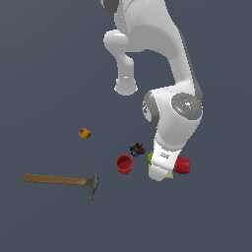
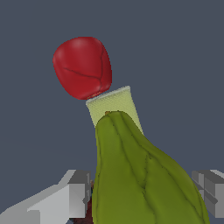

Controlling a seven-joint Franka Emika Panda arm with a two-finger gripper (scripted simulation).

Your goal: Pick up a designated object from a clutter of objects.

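Observation:
The designated object, a lumpy olive-green pear shape (image 2: 140,175), fills the wrist view close up, between my gripper's (image 2: 140,192) two grey fingers (image 2: 76,194). The fingers stand one on each side of it, with a thin gap showing at one side, so the gripper is open around it. In the exterior view my hand (image 1: 162,165) is low over the clutter and hides the fingers. Only a sliver of the green fruit (image 1: 150,157) shows at the hand's edge.
Just beyond the fruit lie a pale green flat square (image 2: 113,107) and a red round object (image 2: 82,65) (image 1: 183,166). A red cup (image 1: 124,164) and a tiny dark object (image 1: 137,148) sit close to the hand. Farther off are a wooden-handled hammer (image 1: 64,180) and a tiny yellow-red fruit (image 1: 84,133).

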